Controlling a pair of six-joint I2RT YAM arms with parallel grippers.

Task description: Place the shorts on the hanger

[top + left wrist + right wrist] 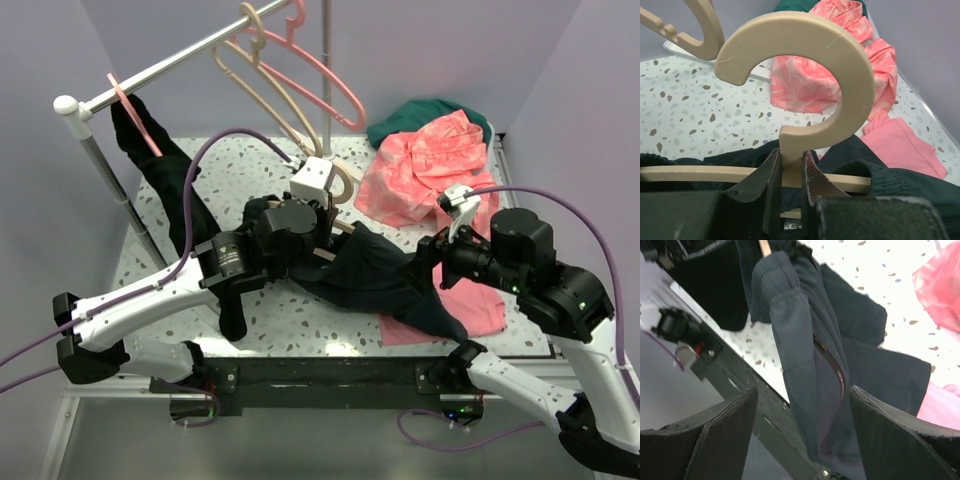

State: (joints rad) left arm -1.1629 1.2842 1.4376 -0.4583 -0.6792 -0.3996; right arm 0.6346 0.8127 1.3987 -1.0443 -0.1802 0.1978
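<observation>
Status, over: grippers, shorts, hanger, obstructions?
Left gripper shut on neck of beige plastic hanger. Right gripper open beside dark navy fabric shorts, draped over hanger. Pink folded cloth below one leg.

Dark shorts [810,340] are draping from the end of a tan hanger [763,246] over a speckled table [875,270].
The right gripper [804,395] is holding its fingers [715,435] wide apart, with the fabric showing in the gap between them. The gathered waistband is bunching just below the hanger's end, a pink cloth [940,285] is lying at the right, and a black frame [770,425] is running along the table's edge.
</observation>
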